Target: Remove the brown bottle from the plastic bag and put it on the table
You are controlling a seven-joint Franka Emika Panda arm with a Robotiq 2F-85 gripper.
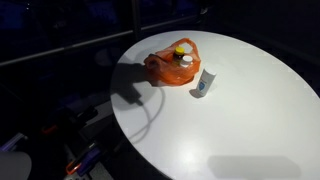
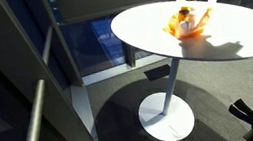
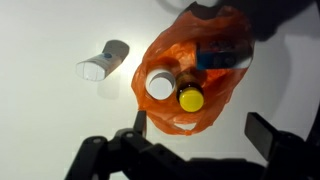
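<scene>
- Now the gripper [image 3: 200,130] hangs over the plastic bag [image 3: 228,95] and looks down into it.
- Its two fingers [image 3: 140,125] are spread wide apart. They hold nothing.
- I think the brown bottle [image 3: 190,97] is the one with the yellow cap. It is inside the orange bag. The bag hides most of its body, so I can't be sure of its color.
- It stands up straight. Its long side points up at the camera, so the wrist view shows mostly the cap.
- The yellow cap sits between the two fingers and a little way in front of them. It is closer to the finger on the left of the wrist view.
- A bottle with a white cap [image 3: 160,85] stands touching it in the bag. A blue thing [image 3: 225,55] lies deeper in the bag, just beside them.
- A little white bottle [image 3: 95,68] stands upright on the table [image 3: 40,40], near the bag but outside it.
- The hand points down. I think it must go down and a bit forward to grab the yellow cap, and it could bump the white cap.
- Neither exterior view shows the arm clearly.
</scene>
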